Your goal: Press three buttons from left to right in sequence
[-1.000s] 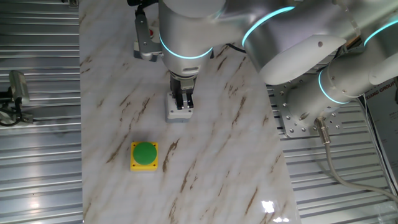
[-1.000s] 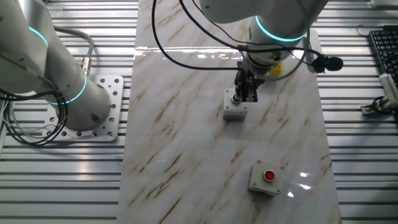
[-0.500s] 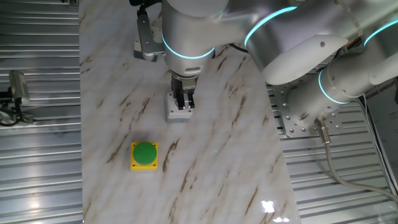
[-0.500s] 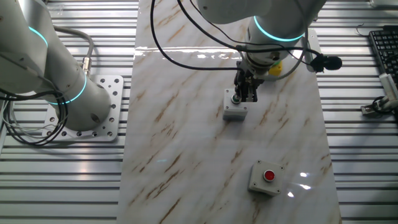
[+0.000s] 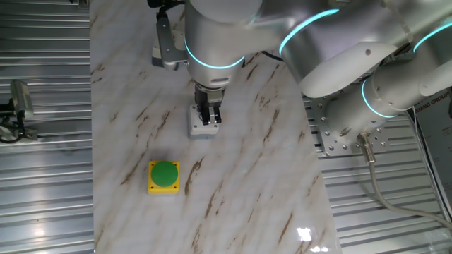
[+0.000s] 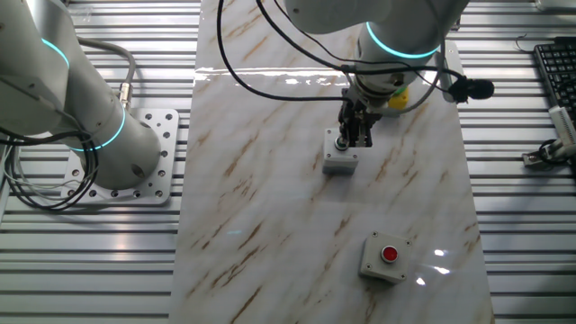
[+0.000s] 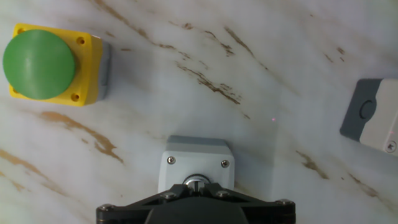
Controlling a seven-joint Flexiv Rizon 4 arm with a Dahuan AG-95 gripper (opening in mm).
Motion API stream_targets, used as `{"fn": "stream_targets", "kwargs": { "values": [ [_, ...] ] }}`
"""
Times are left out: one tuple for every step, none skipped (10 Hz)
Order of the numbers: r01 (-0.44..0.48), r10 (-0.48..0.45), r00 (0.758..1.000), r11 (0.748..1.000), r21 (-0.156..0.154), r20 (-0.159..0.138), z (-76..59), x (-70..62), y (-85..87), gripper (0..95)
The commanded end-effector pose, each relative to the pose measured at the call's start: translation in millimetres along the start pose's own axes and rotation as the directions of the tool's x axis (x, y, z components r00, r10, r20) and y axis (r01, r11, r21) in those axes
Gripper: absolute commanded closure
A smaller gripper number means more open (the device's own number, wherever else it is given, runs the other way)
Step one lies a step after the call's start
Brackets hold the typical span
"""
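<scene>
Clearly the gripper (image 6: 355,137) sat over the middle grey box (image 6: 341,159), its finger state impossible to tell. Risk: a push landing off-centre would miss that button, or drift toward the yellow box (image 7: 53,64) at ten o'clock, skipping sequence.

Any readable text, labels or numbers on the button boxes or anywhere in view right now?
"EANG GROUP", cut off at the frame edge: on a panel beside the arm's base.
Small mark on the grey box in the hand view: too small to read.
Nothing readable on the yellow box.
</scene>
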State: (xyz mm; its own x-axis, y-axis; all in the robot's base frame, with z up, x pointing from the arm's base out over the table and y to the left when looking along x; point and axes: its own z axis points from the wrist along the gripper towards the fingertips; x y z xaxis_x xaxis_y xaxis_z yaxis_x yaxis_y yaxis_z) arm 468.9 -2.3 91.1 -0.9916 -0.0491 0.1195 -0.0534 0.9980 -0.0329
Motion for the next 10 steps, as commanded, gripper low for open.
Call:
{"fn": "stream_targets", "kwargs": {
  "values": [
    [0.0,0.001,0.999,1.0,-0.005,0.048,14.6,-2.0,1.3,95.0],
    [-0.001,0.001,0.999,1.0,-0.004,0.037,15.6,-2.0,1.4,95.0],
    [0.008,-0.008,1.0,1.0,0.017,0.024,15.5,-2.0,1.4,95.0],
    [-0.003,0.003,0.999,1.0,-0.001,0.038,15.9,-2.0,1.5,95.0],
    [0.002,-0.002,0.998,1.0,-0.006,0.058,16.0,-2.0,1.5,95.0],
    [0.007,-0.007,0.999,1.0,-0.006,0.039,14.0,-1.9,1.2,95.0],
    [0.01,-0.01,1.0,1.0,0.0,-0.026,9.1,-1.7,0.5,95.0],
    [0.01,-0.011,0.999,1.0,-0.014,-0.039,0.7,-1.4,-0.4,95.0],
    [0.004,-0.006,0.998,0.999,-0.033,-0.056,-3.1,-1.1,-0.6,95.0],
    [0.001,-0.003,0.999,0.999,-0.038,-0.05,-3.8,-1.1,-0.6,95.0]
  ]
}}
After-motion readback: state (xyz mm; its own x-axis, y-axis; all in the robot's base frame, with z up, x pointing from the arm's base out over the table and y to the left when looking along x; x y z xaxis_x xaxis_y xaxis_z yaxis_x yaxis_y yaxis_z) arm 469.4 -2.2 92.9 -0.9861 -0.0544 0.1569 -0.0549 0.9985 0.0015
